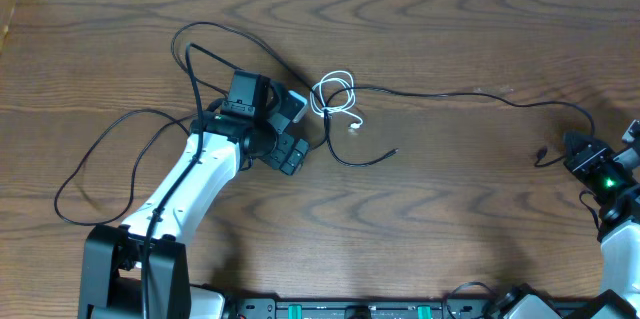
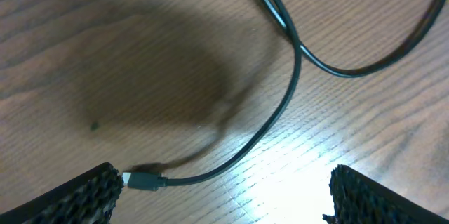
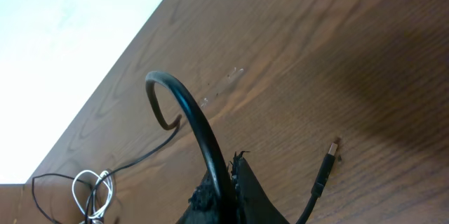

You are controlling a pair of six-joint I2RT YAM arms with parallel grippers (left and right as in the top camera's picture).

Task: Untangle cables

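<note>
Left gripper (image 2: 223, 185): we see its jaws spread wide, holding nothing; a black plug (image 2: 143, 180) lies on the table (image 2: 84, 41) just beside the left finger (image 2: 77, 196), apparently not touching it.
Right gripper (image 3: 231, 185): we read its fingers as pressed together on the black cord (image 1: 440, 91), which arches up out of them in the right wrist view; another plug (image 3: 324, 171) lies free on the wood nearby.
Black cord: it runs from the right gripper across the table, passes the white cord (image 1: 335, 97), and loops off around the left arm toward the left edge.
White cord: a small coil near the table's middle, just right of the left gripper, with the black cord crossing through or over it; we cannot tell which.
Step in hand: we judge that the left gripper is lining up on a black strand near the knot while the right anchors its end.
How to do it well: we would centre a single strand between the jaws before closing, stay clear of the white coil so that it is not pinched along with the black, then draw away gently, with the right holding firm, so the loops slide free instead of tightening.
Risk: closing on the plug tip may let it slip out.
</note>
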